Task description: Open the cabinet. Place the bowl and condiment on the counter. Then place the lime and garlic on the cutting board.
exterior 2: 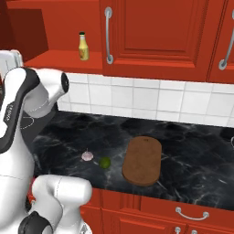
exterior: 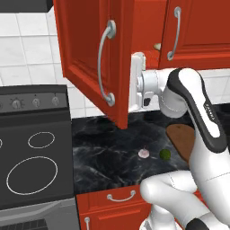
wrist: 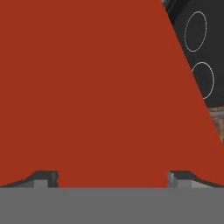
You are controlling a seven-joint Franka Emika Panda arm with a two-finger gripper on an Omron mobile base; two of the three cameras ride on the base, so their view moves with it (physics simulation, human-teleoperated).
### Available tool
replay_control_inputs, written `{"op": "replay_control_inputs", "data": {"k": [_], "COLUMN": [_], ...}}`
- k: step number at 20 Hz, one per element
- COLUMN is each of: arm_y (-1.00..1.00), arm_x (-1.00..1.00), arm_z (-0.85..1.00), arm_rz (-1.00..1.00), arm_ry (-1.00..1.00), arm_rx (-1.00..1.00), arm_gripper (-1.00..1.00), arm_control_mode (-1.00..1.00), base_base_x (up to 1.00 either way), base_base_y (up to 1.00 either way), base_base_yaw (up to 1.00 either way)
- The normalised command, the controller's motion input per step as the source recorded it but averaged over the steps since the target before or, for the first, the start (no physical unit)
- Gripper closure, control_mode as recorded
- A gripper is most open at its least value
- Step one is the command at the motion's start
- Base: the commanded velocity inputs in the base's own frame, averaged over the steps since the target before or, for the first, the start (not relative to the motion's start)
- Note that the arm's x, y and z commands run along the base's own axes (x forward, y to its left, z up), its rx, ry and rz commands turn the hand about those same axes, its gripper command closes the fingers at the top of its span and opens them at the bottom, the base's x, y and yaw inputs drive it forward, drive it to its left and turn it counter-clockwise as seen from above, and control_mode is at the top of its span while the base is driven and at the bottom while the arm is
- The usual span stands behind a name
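Pincer [wrist: 112, 178] spread wide, holding nothing, close against the flat red back of the swung-out cabinet door [exterior: 92, 58]. Yellow bottle [exterior 2: 83, 46] upright on the red inner shelf, dark cap up. On the glossy black veined counter [exterior 2: 192, 155]: pale garlic [exterior 2: 87, 156] just beside round green lime [exterior 2: 105, 162]; brown rounded cutting board [exterior 2: 142, 160] lies flat near them, long axis running away from the counter's front edge.

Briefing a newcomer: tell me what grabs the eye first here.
The red cabinet door swung open over the black counter, with the white arm's open gripper close against the door's inner face. The condiment stands on the cabinet shelf. Below, the garlic and lime lie left of the cutting board.
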Motion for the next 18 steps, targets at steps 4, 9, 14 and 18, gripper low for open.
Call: {"op": "replay_control_inputs", "data": {"k": [4, 9, 14, 18], "arm_y": [0.73, 0.55, 0.36, 0.33], "arm_x": [0.1, 0.23, 0.24, 0.09], "arm_z": [0.0, 0.0, 0.0, 0.0], "arm_rz": [0.0, 0.0, 0.01, 0.0], "arm_ry": [0.14, 0.1, 0.08, 0.06], "arm_rx": [-0.14, -0.09, -0.07, -0.08], "arm_gripper": [-1.0, -1.0, -1.0, -1.0], "arm_control_mode": [-1.0, -1.0, -1.0, -1.0], "base_base_x": [0.0, 0.0, 0.0, 0.0], "base_base_y": [0.0, 0.0, 0.0, 0.0], "base_base_yaw": [0.0, 0.0, 0.0, 0.0]}}
